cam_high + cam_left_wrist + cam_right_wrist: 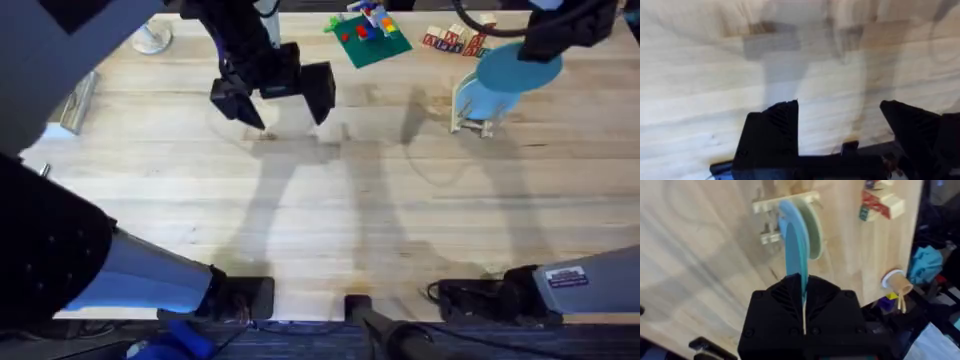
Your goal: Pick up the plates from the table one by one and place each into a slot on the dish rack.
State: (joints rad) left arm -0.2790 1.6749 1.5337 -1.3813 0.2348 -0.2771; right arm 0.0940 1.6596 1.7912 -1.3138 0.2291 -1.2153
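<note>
While right tool (804, 305) grips teal plate (796, 240) over dish rack (771, 217) | left tool (840, 130) open, empty

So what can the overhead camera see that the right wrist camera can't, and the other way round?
Only the overhead view shows the left tool, open over bare table, plus the green board with bricks at the far edge. Only the right wrist view shows how the right tool pinches the blue plate edge-on, with a paler plate already standing in the rack behind it. Both show the blue plate at the rack and the coloured blocks nearby.
</note>
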